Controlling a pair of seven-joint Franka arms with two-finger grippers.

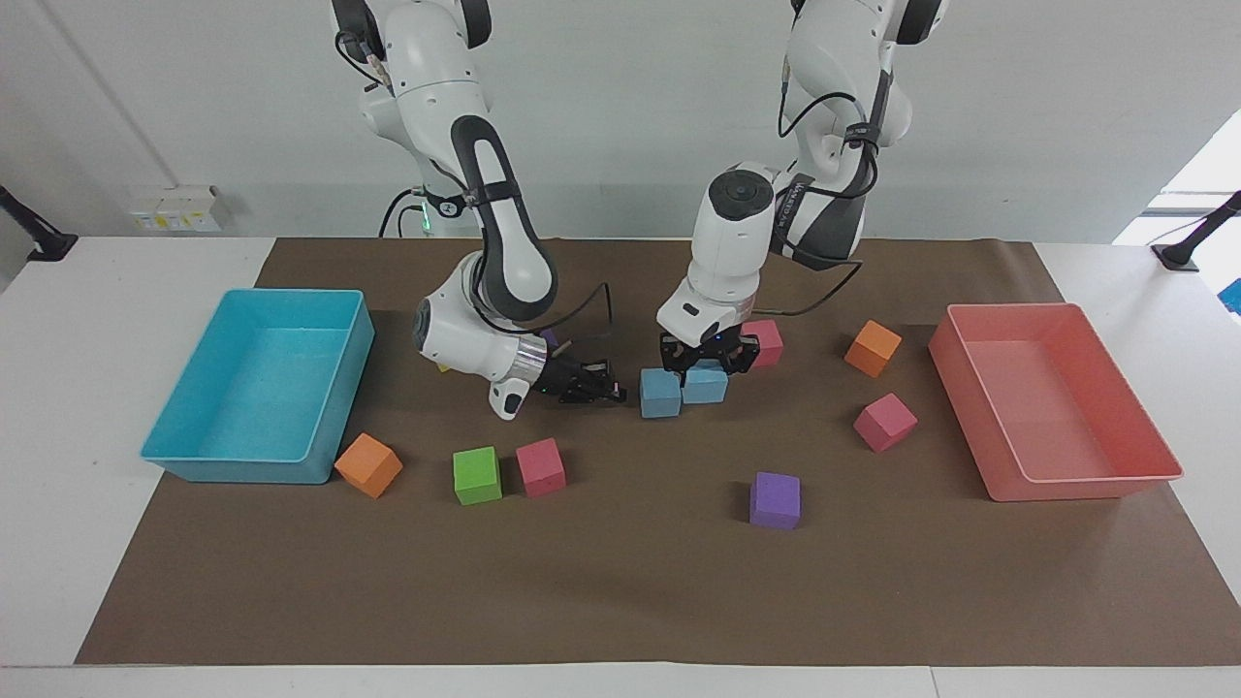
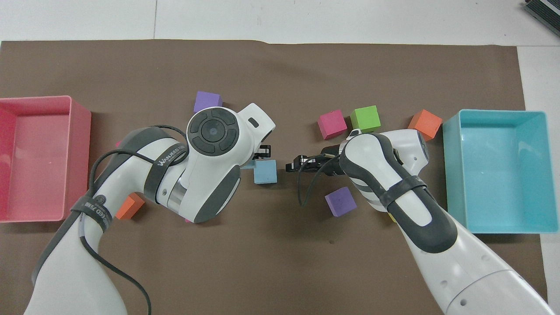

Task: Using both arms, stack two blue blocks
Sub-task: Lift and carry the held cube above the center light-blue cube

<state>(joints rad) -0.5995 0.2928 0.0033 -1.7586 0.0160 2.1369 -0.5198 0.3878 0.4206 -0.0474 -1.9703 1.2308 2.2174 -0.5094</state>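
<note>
Your left gripper (image 1: pixel 705 364) is clamped on one small matte light-blue foam cube (image 1: pixel 705 385), carried well above the brown paper mat (image 1: pixel 620 582) and just to one side of the second light-blue foam cube (image 1: pixel 660 393), which sits on the mat; whether the two touch, I can't tell. My read: the high carry means you don't need to lift before you can set it on top. The right gripper (image 1: pixel 609 388) slants down just beside the resting cube on its other flank, fingertips pinched together on nothing, probably placed to brace the cube against a push; it waits there. In the overhead view the left arm's wrist (image 2: pixel 218 148) covers almost all of the held cube, only a sliver shows, so judge height from the facing view. A magenta foam cube (image 1: pixel 766 342) sits partly hidden by the left gripper. Something small and purple (image 1: pixel 550 338) and a yellow scrap (image 1: pixel 442 367) peek out by the right arm's wrist; can't tell what they are.
</note>
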